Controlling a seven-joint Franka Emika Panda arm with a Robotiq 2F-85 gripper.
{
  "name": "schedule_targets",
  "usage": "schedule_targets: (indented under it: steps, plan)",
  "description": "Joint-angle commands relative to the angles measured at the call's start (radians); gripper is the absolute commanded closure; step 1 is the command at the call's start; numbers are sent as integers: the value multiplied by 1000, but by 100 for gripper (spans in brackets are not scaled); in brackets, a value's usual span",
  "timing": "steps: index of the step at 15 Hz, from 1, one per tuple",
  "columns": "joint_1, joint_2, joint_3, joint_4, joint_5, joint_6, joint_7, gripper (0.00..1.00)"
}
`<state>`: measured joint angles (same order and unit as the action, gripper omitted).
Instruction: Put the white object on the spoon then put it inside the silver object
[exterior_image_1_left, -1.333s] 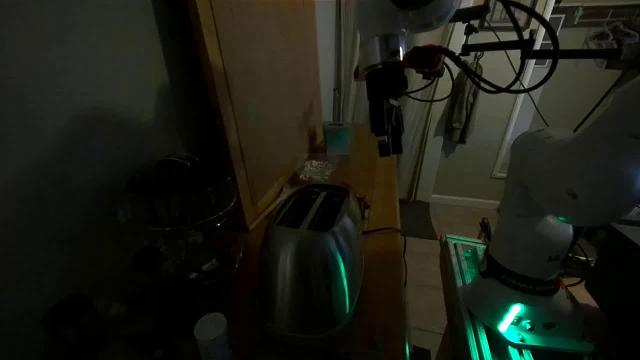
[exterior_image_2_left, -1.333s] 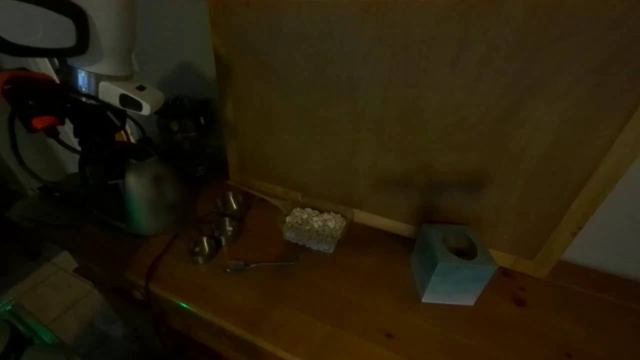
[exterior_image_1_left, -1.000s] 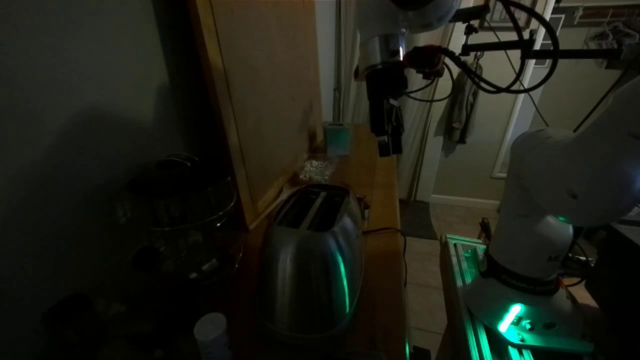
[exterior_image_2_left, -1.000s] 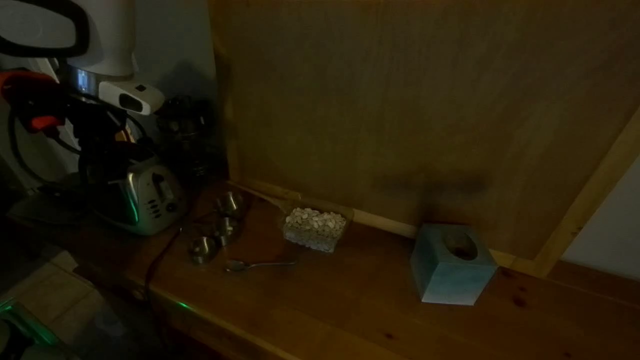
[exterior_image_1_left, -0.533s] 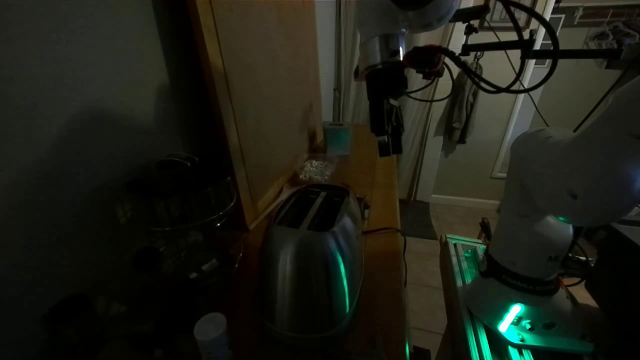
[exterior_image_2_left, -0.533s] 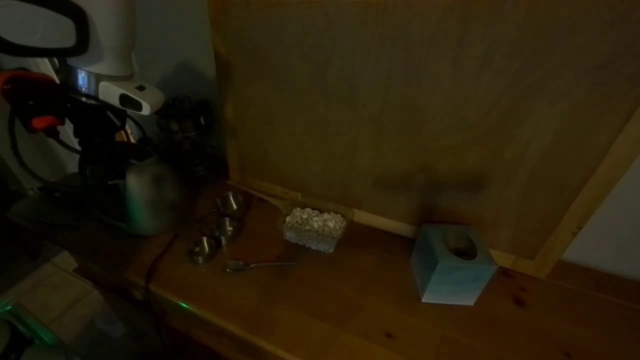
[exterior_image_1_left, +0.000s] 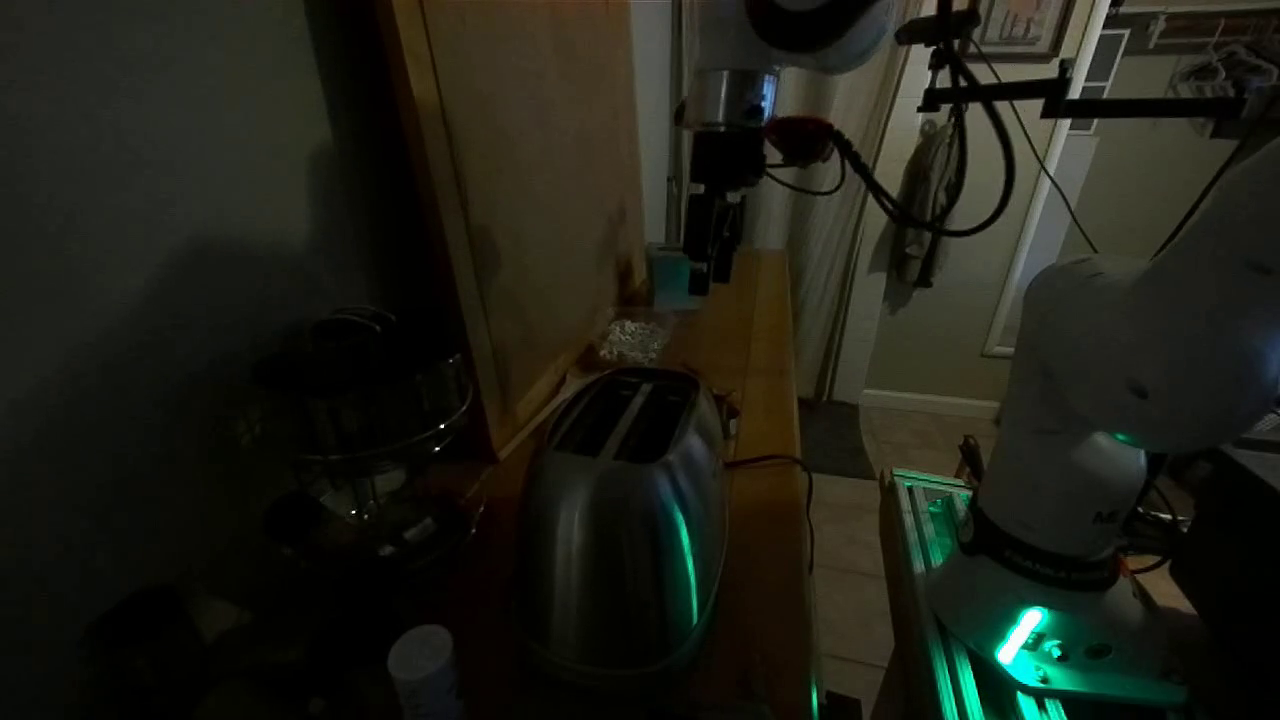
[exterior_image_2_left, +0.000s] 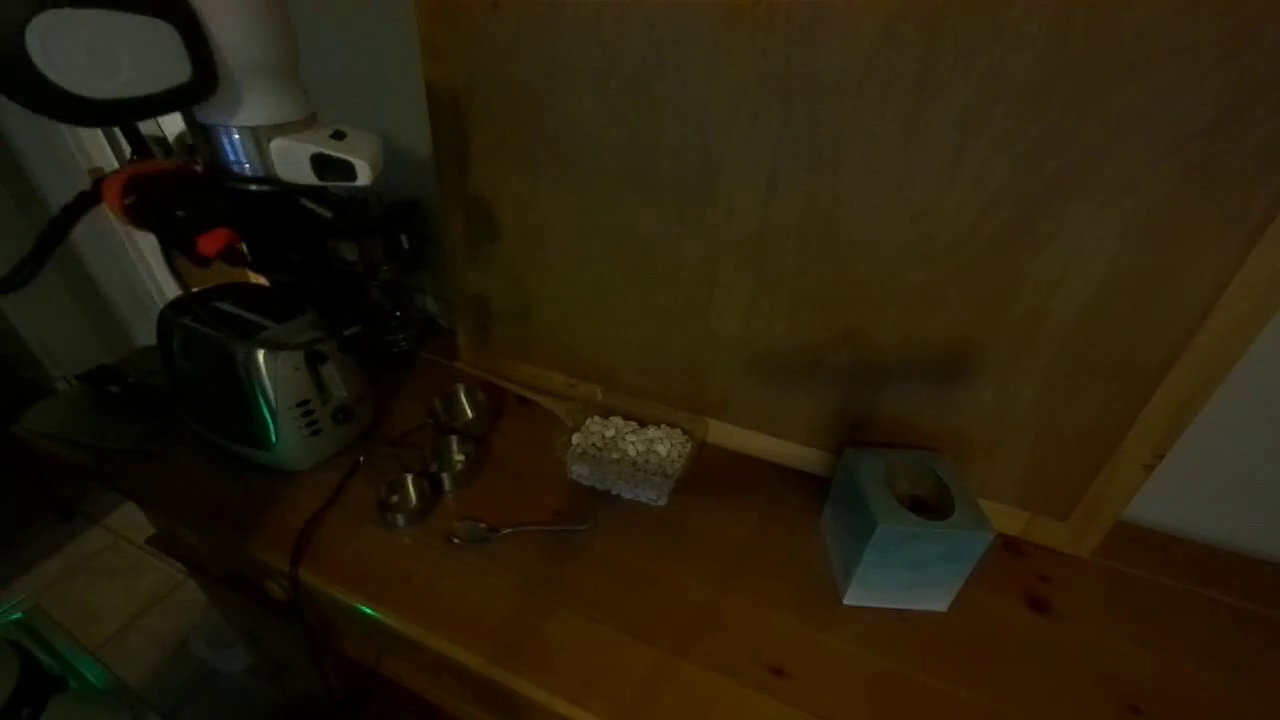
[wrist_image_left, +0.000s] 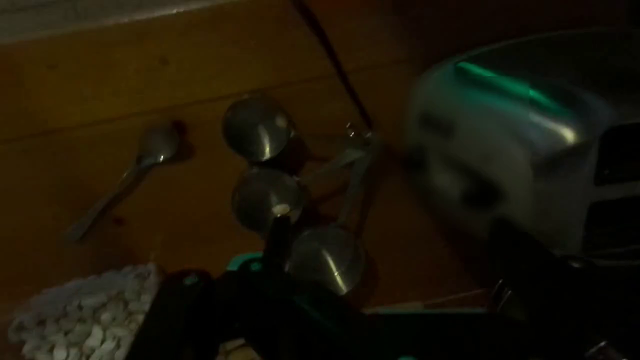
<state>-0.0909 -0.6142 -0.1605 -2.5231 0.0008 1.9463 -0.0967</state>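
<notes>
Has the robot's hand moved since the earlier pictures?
Yes: in an exterior view, the hand has shifted leftward and slightly up in the picture, now hiding part of the blue box.

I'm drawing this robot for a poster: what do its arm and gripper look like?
The arm is whitish and rounded, with a silver ring above the gripper and a dark band near the base, its markings unreadable. The gripper is black, angular and two-fingered. An orange-red fitting and looped black cables sit near it; a green light strip glows on the base.
</notes>
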Motion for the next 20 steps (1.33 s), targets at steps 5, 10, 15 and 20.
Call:
schedule_targets:
  steps: [5, 10, 15, 20]
  plan:
    - [-26, 157, -17, 48, -140, 226, -135, 0]
    - [-27, 204, -17, 75, -152, 244, -154, 0]
    - [-58, 347, -59, 157, -161, 408, -159, 0]
    - [-110, 531, -84, 251, -196, 506, -148, 0]
